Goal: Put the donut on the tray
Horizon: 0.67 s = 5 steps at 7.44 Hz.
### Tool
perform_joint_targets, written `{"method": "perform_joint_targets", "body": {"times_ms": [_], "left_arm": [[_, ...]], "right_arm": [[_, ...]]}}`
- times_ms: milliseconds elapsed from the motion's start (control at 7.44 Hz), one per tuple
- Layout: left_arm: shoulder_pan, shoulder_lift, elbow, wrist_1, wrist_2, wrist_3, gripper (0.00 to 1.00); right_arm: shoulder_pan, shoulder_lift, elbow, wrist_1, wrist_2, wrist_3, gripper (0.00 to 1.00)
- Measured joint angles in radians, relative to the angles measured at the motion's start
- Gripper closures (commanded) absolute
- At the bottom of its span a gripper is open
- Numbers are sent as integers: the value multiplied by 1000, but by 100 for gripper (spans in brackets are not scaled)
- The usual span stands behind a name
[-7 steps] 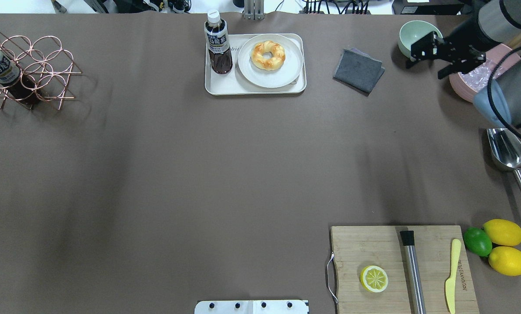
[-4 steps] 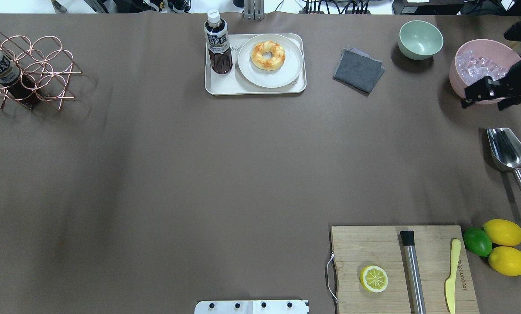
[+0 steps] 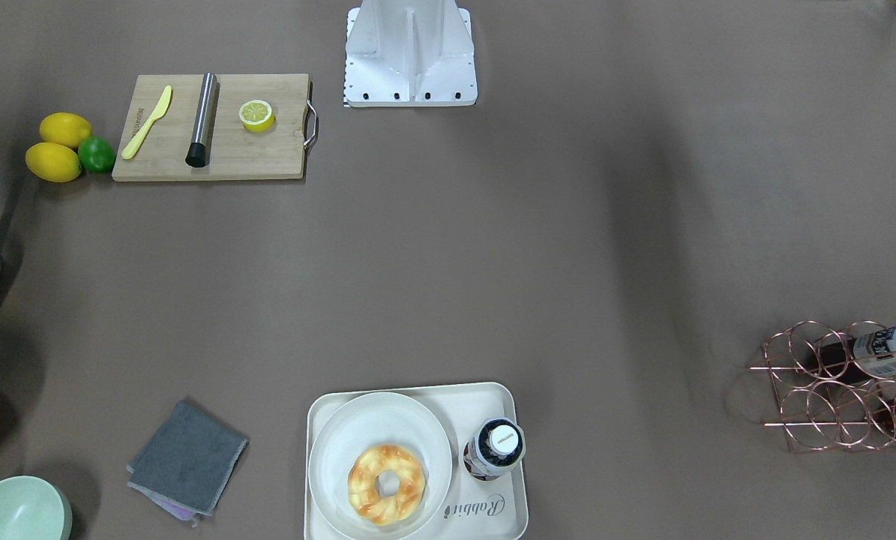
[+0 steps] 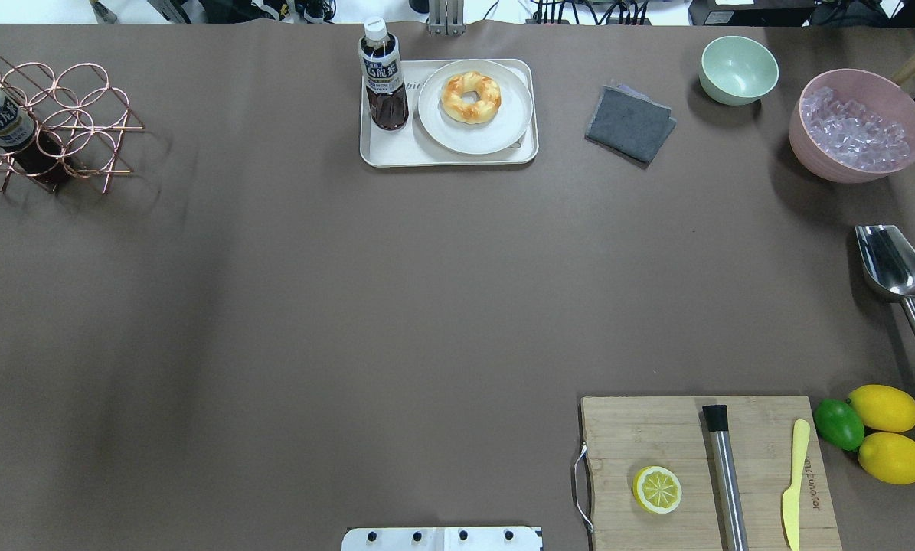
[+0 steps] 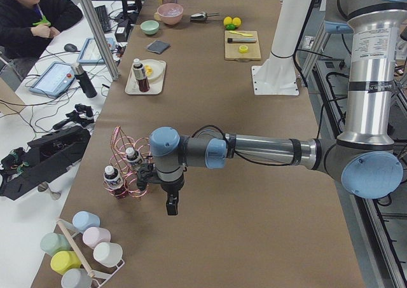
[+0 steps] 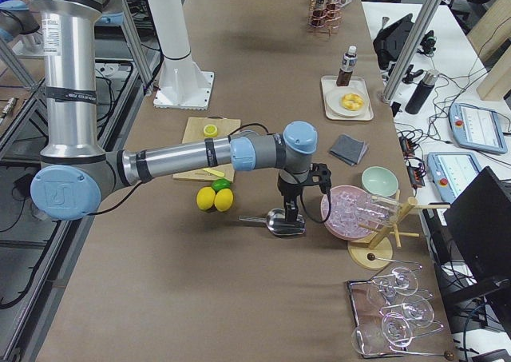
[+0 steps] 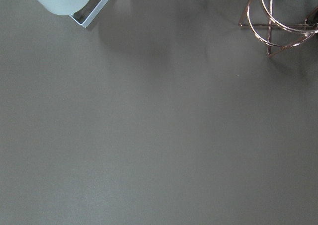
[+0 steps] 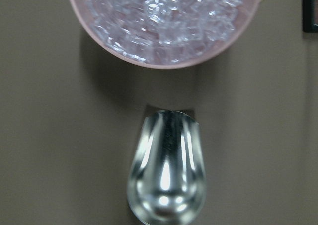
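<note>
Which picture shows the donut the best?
Exterior front-facing view: the donut looks biggest there, on its plate on the tray. Overhead shows it smaller, both side views only a tiny speck, the wrist cameras nothing.

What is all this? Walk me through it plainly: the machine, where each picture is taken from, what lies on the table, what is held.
The machine is two robot arms at a table, each ending in a two-finger gripper. Two pictures look down on the table, one from behind the robot, one facing it. Two look along it from its ends, and two come from cameras on the wrists. The donut lies on a round white plate on the cream tray, beside a standing bottle. There are also a cutting board with a half lemon, a pink bowl of ice, a metal scoop and a copper wire rack. The left gripper hangs over bare table near the rack. The right gripper hangs over the scoop. Nothing shows in either; open or shut cannot be told.
</note>
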Motion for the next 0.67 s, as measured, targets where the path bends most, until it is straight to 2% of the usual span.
{"method": "perform_joint_targets", "body": {"times_ms": [269, 672], "left_arm": [[0, -1, 0, -1, 0, 1, 2], [1, -7, -1, -3, 1, 4, 2]], "right_arm": [[92, 2, -53, -68, 11, -143, 0], [142, 3, -97, -77, 15, -198, 0]]}}
